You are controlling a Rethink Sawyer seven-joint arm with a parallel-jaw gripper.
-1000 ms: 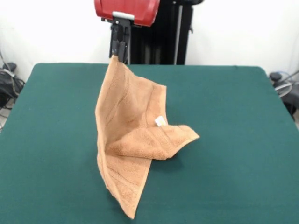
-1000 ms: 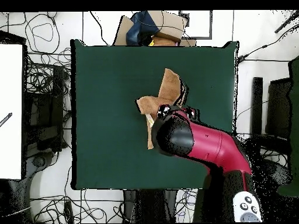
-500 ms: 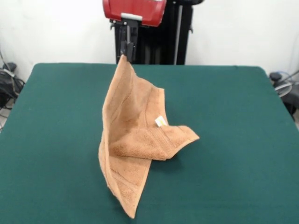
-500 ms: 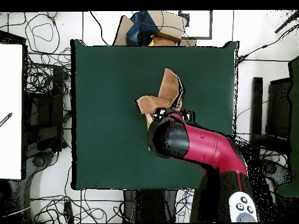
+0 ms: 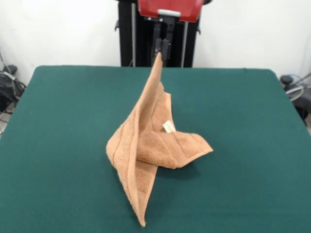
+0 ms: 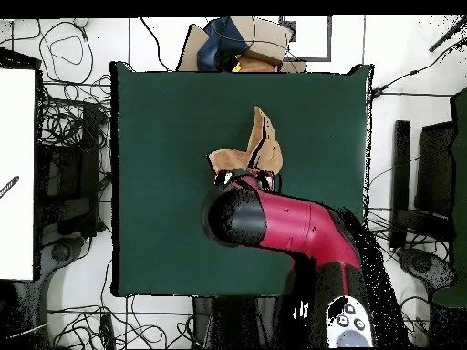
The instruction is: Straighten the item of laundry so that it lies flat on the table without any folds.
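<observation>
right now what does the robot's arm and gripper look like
The arm is a glossy red shell with a rounded black cap at its end and a grey button panel near its base. The gripper is slim and black, hung below a small grey plate.

We are in a robotics lab: a red and black robot arm (image 6: 292, 228) reaches over a large dark green felt-topped desk (image 6: 164, 182), with tangled black cables (image 6: 68, 118) across the white floor (image 6: 392, 100) around it.
</observation>
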